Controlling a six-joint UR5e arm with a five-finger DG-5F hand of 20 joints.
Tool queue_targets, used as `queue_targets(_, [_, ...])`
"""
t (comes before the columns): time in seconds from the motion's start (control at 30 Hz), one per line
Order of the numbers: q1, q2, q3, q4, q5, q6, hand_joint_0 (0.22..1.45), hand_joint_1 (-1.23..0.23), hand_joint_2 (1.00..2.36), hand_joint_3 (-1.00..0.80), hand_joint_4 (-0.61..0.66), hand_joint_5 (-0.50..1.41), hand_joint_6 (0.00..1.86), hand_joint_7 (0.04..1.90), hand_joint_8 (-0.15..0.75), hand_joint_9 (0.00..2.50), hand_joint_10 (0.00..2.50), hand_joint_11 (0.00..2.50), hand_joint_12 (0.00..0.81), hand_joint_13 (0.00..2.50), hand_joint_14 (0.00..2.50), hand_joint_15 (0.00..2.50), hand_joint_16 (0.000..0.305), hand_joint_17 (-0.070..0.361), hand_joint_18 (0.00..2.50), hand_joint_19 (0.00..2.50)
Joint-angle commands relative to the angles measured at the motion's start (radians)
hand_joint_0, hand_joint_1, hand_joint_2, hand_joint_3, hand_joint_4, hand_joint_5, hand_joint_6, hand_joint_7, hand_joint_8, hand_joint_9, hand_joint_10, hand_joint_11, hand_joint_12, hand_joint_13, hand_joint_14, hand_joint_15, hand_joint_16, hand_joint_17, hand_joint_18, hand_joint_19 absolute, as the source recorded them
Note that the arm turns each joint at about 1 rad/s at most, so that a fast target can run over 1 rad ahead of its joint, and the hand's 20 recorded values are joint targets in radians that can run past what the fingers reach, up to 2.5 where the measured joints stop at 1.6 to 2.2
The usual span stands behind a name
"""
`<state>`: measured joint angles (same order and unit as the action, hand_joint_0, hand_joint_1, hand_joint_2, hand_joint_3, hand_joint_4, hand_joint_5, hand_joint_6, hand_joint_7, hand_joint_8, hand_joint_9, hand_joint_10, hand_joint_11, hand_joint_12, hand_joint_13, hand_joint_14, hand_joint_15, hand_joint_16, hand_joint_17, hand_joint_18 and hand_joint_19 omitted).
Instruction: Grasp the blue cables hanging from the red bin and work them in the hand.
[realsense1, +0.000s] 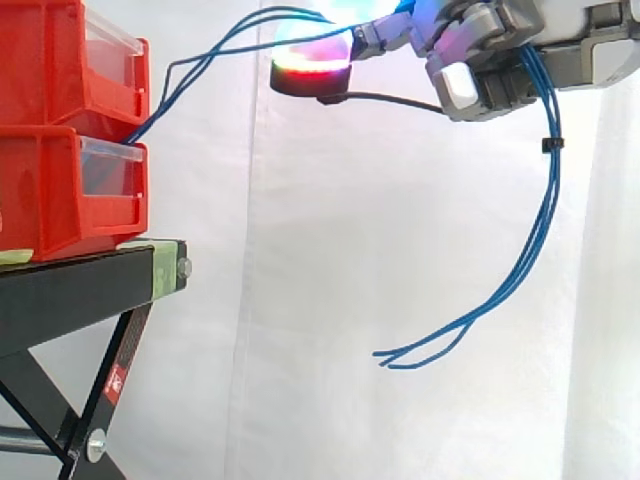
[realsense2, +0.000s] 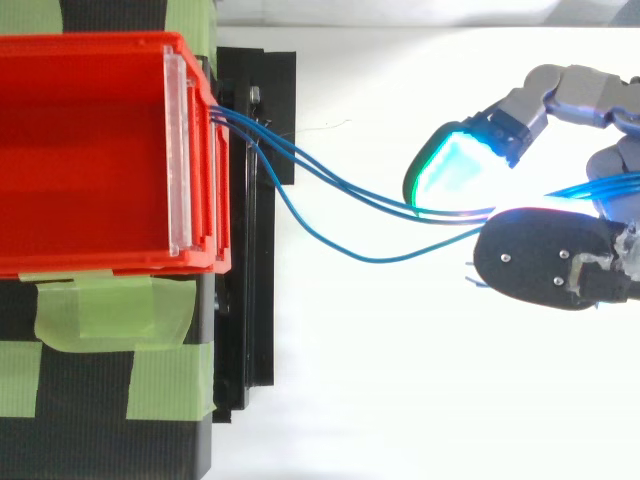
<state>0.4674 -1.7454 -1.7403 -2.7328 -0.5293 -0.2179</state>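
Side view: robot hand (realsense1: 487, 55) grips blue cables (realsense1: 551, 200), ends dangling below.

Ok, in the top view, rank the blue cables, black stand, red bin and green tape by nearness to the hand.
1. blue cables, pinched by fingers of the hand, right side.
2. black stand, its front edge, mid-frame.
3. red bin, just left of that edge.
4. green tape, lower left.

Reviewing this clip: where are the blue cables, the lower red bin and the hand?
hand (realsense1: 478, 70): side view, on its grey fingers.
blue cables (realsense1: 548, 200): side view, on the strands hanging below the hand.
lower red bin (realsense1: 50, 190): side view, on its side wall.
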Motion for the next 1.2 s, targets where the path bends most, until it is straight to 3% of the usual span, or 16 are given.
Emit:
queue_targets(0.0, [0.000,0.000,-0.001,0.002,0.002,0.000,1.00,-0.63,1.01,0.16,0.31,0.35,0.01,1.19,0.525,0.92,2.50,2.50,0.666,1.32,2.50,2.07,0.069,0.155,1.61,0.40])
queue_targets(0.07, [0.000,0.000,0.001,0.002,0.005,0.000,0.93,-0.61,1.02,-0.27,0.29,0.34,0.01,1.18,0.537,0.90,2.50,2.50,0.673,1.29,2.50,2.10,0.064,0.143,1.56,0.48])
queue_targets(0.13, [0.002,0.000,0.001,0.002,0.006,0.000,0.96,-0.60,1.02,-0.35,0.29,0.34,0.01,1.17,0.533,0.90,2.50,2.50,0.671,1.28,2.50,2.08,0.060,0.135,1.54,0.52])
queue_targets(0.23, [0.002,0.000,-0.001,0.002,0.006,0.000,1.01,-0.63,1.02,0.11,0.30,0.36,0.01,1.16,0.460,0.89,2.50,2.50,0.670,1.30,2.50,2.08,0.064,0.144,1.55,0.43])
queue_targets(0.37, [0.002,0.000,-0.001,0.002,0.008,0.000,1.03,-0.63,1.01,0.32,0.30,0.37,0.01,1.15,0.521,0.91,2.50,2.50,0.662,1.31,2.50,2.06,0.069,0.154,1.55,0.35])
queue_targets(0.43, [0.005,0.000,0.001,0.002,0.008,0.000,0.98,-0.64,1.01,0.14,0.32,0.38,0.01,1.15,0.542,0.92,2.50,2.50,0.667,1.33,2.50,2.05,0.071,0.160,1.61,0.38])
queue_targets(0.53, [0.005,0.000,0.001,0.002,0.008,0.000,0.92,-0.60,1.02,-0.40,0.29,0.35,0.01,1.14,0.552,0.89,2.50,2.50,0.677,1.27,2.50,2.09,0.060,0.134,1.50,0.52])
queue_targets(0.63, [0.005,0.000,-0.001,0.002,0.008,0.000,1.03,-0.62,1.02,0.14,0.30,0.36,0.01,1.15,0.438,0.86,2.50,2.50,0.677,1.28,2.50,2.08,0.064,0.144,1.48,0.39])
queue_targets(0.7, [0.007,0.000,0.001,0.002,0.008,0.000,1.04,-0.63,1.00,0.35,0.31,0.37,0.01,1.14,0.548,0.87,2.50,2.50,0.674,1.28,2.50,2.06,0.070,0.158,1.51,0.30])
queue_targets(0.73, [0.007,0.000,0.001,0.002,0.008,0.000,1.03,-0.63,1.00,0.34,0.31,0.37,0.01,1.14,0.553,0.87,2.50,2.50,0.673,1.29,2.50,2.06,0.071,0.161,1.54,0.30])
queue_targets(0.83, [0.007,0.000,0.001,0.002,0.018,0.000,0.91,-0.58,1.02,-0.36,0.30,0.35,0.02,1.13,0.554,0.83,2.50,2.50,0.683,1.24,2.50,2.09,0.062,0.139,1.47,0.49])
queue_targets(0.97, [0.008,0.000,0.001,0.005,0.022,0.006,1.05,-0.62,1.02,0.23,0.31,0.36,0.01,1.12,0.461,0.82,2.50,2.50,0.680,1.25,2.50,2.07,0.066,0.148,1.43,0.30])
queue_targets(1.03, [0.008,0.000,-0.001,0.005,0.023,0.011,1.05,-0.62,1.01,0.23,0.31,0.37,0.01,1.12,0.519,0.84,2.50,2.50,0.674,1.25,2.50,2.04,0.066,0.148,1.45,0.31])
queue_targets(1.1, [0.008,0.000,0.001,0.004,0.022,0.014,0.94,-0.62,1.02,-0.08,0.33,0.37,0.01,1.11,0.544,0.86,2.50,2.50,0.669,1.27,2.50,2.07,0.069,0.155,1.55,0.39])
queue_targets(1.13, [0.008,0.001,0.001,0.004,0.022,0.017,0.92,-0.58,1.02,-0.42,0.30,0.35,0.02,1.11,0.544,0.84,2.50,2.50,0.671,1.23,2.50,2.08,0.060,0.134,1.47,0.51])
queue_targets(1.17, [0.008,0.000,0.001,0.004,0.023,0.020,0.95,-0.58,1.02,-0.44,0.31,0.35,0.02,1.11,0.541,0.85,2.50,2.50,0.669,1.24,2.50,2.07,0.060,0.135,1.48,0.50])
